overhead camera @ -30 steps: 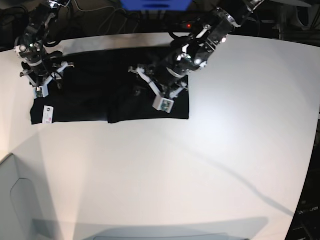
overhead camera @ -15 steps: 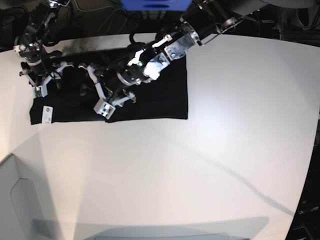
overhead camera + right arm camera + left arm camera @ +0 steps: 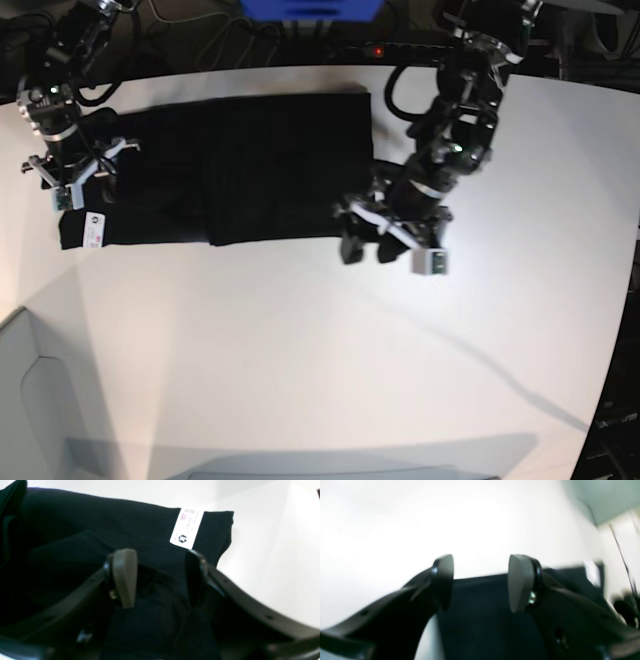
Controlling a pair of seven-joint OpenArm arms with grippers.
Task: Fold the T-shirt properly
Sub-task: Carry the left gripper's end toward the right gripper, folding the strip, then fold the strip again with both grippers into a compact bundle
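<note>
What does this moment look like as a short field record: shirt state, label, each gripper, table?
shirt: the T-shirt lies flat on the table, folded into a dark rectangle, one layer overlapping at the middle
label: white label on the shirt's near corner, on the base view's left
left gripper: left gripper off the cloth by its near edge, jaws apart, empty
right gripper: right gripper over the shirt's label end, jaws apart, nothing between them
fold status: partly folded; neither arm grips the shirt
</note>
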